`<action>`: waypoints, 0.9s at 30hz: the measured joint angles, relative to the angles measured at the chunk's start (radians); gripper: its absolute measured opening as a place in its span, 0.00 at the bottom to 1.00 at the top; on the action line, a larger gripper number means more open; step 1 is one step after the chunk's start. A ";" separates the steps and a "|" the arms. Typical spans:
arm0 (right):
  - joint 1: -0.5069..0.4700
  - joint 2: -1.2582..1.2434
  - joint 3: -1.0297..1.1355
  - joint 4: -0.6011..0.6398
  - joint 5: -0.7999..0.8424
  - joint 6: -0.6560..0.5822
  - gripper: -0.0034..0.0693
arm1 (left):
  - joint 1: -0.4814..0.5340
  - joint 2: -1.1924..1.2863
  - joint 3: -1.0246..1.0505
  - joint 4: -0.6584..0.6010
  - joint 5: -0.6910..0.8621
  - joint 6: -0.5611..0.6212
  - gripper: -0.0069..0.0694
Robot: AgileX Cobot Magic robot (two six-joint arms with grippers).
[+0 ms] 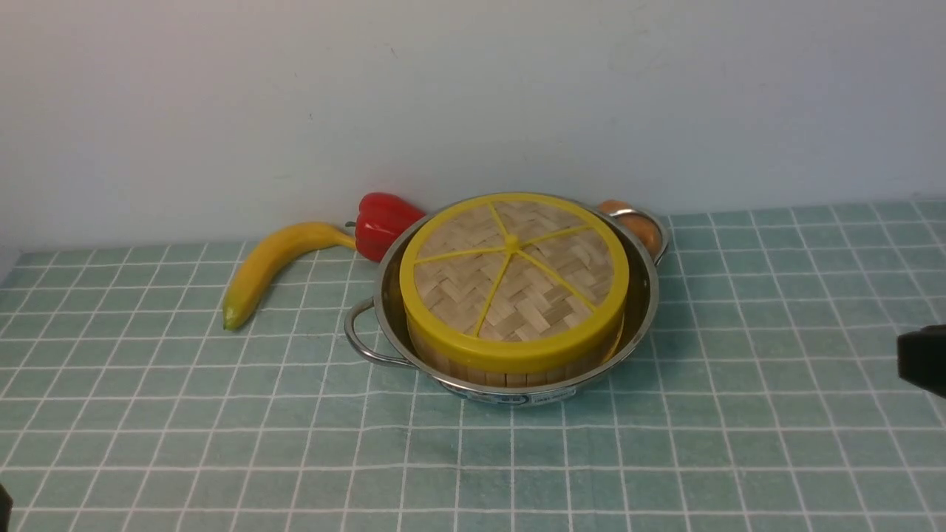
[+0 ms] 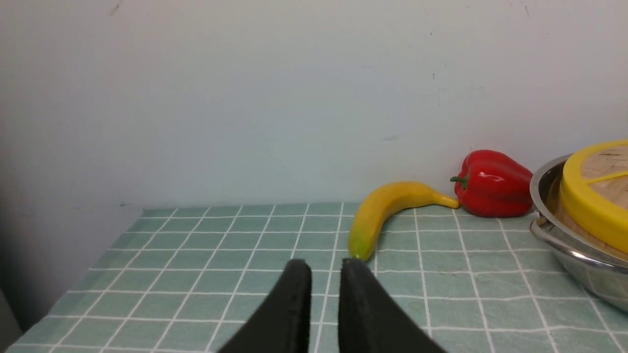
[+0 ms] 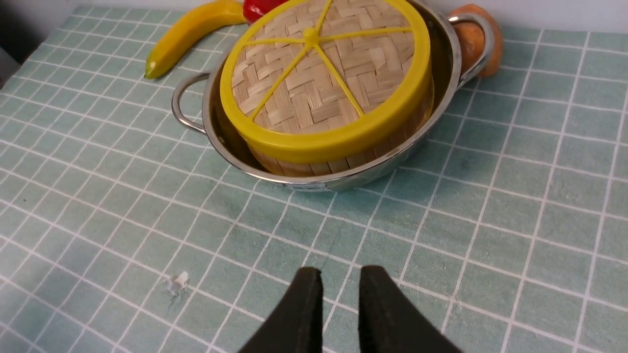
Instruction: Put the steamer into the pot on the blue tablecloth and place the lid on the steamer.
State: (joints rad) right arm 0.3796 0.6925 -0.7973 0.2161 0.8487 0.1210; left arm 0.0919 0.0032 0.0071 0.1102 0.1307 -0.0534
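Front view: lid (image 1: 514, 277) on steamer (image 1: 510, 369) in pot (image 1: 384, 295) | light, stiff; grasp yellow rim | both jaws narrowly parted, empty

Even, soft lighting throughout; no hard shadows are cast.

The blue tablecloth (image 1: 739, 414) is lit diffusely, and only a faint shadow is seen under the pot (image 1: 643, 310) ahead of the right gripper (image 3: 340, 274). Small highlights are picked up on the pot's steel rim and on the red pepper (image 2: 493, 184) beyond the left gripper (image 2: 325, 267). Both grippers' fingers are rendered dark and slightly soft-edged.
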 joint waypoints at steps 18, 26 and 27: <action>-0.391 -0.466 0.617 -0.039 -0.531 -0.077 0.30 | 0.000 0.000 0.000 0.001 0.000 0.000 0.26; -0.402 -0.665 0.803 -0.039 -0.593 -0.077 0.33 | 0.000 0.000 0.000 0.001 0.000 -0.001 0.27; -0.402 -0.675 0.804 -0.039 -0.593 -0.077 0.34 | 0.000 0.000 0.000 0.001 0.000 -0.001 0.27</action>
State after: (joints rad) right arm -0.0227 0.0176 0.0069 0.1772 0.2554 0.0441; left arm 0.0919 0.0032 0.0071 0.1109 0.1307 -0.0543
